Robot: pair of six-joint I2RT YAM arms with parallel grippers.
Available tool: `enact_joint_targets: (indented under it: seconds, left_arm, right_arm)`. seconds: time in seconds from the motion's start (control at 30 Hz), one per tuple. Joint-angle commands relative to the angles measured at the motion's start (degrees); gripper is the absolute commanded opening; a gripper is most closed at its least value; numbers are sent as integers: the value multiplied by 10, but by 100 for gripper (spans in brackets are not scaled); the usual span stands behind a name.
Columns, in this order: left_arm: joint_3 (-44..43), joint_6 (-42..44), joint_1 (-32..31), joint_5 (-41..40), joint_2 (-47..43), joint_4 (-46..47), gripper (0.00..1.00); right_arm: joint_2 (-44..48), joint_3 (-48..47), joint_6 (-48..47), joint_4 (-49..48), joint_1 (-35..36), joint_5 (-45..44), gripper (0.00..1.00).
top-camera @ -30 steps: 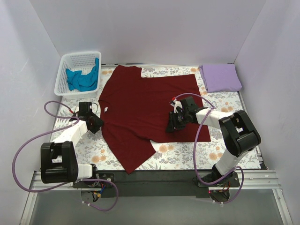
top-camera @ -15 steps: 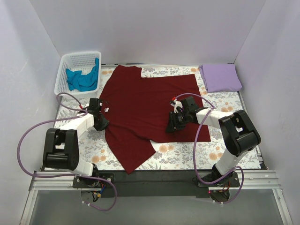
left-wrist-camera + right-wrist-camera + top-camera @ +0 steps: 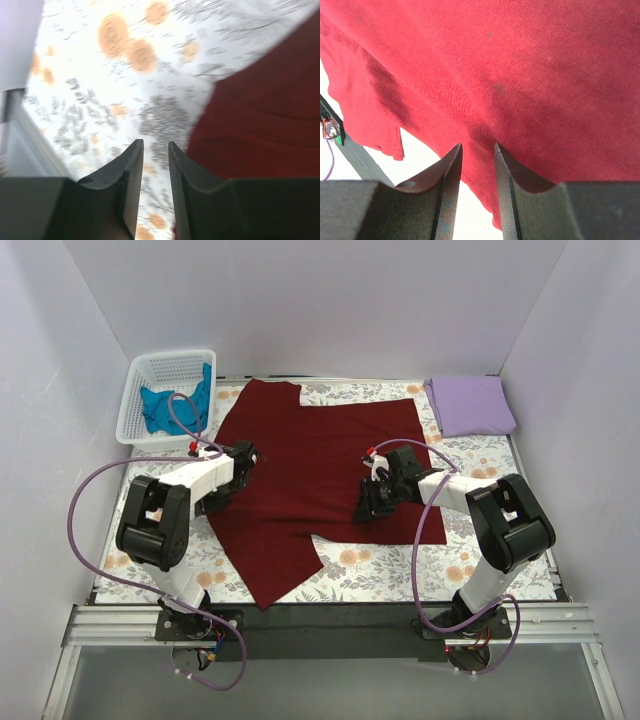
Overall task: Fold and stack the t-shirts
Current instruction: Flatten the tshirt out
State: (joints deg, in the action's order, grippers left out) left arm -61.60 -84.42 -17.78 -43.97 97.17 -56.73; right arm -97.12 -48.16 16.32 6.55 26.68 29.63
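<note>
The maroon t-shirt [image 3: 320, 455] lies spread on the floral cloth [image 3: 480, 545]. My left gripper [image 3: 222, 498] hovers at its left edge. In the left wrist view its jaws [image 3: 155, 144] stand a little apart. Only floral cloth shows through the gap, and the maroon t-shirt [image 3: 260, 125] lies just to the right. My right gripper [image 3: 372, 505] rests on the shirt's lower right part. Its jaws [image 3: 475, 146] are narrowly open over the red fabric [image 3: 520, 65], near a hem. A lavender t-shirt [image 3: 470, 405] lies folded at the back right. A teal t-shirt [image 3: 175, 410] is crumpled in the basket.
The white lattice basket [image 3: 165, 358] stands on the cloth's back left corner. Walls close in the left, back and right sides. The purple cables of both arms loop above the cloth near the arms.
My left arm has turned its gripper at the shirt's left edge. The shirt's lower left edge has shifted and its outline changed. The right arm has not moved.
</note>
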Motion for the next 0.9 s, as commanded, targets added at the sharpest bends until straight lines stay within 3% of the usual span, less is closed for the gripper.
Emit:
enact_joint_targets:
  seconds: [0.0, 0.07, 0.23, 0.37, 0.4, 0.53, 0.73, 0.87]
  left_arm:
    - [-8, -57, -5, -118, 30, -114, 27]
    - [-8, -74, -6, -124, 35, -122, 38]
    - [-9, -23, -16, -70, -36, -54, 43]
    - [29, 31, -15, 116, -138, 66, 43]
    - [42, 31, -15, 197, -152, 102, 43]
    - [96, 12, -16, 323, -182, 128, 43]
    - [162, 6, -32, 436, -189, 122, 42]
    - [197, 6, -44, 457, -179, 109, 42]
  right_arm:
    - [-30, 21, -25, 21, 1, -38, 40]
    - [-28, 22, -26, 22, 1, -37, 40]
    - [-27, 22, -26, 20, 2, -36, 40]
    - [-27, 18, -25, 22, 2, -35, 39]
    - [-25, 18, -26, 22, 2, -35, 39]
    - [20, 12, -31, 29, 1, -40, 39]
    - [106, 1, -44, 66, 2, -103, 39]
    - [149, 2, -49, 90, 1, -173, 41]
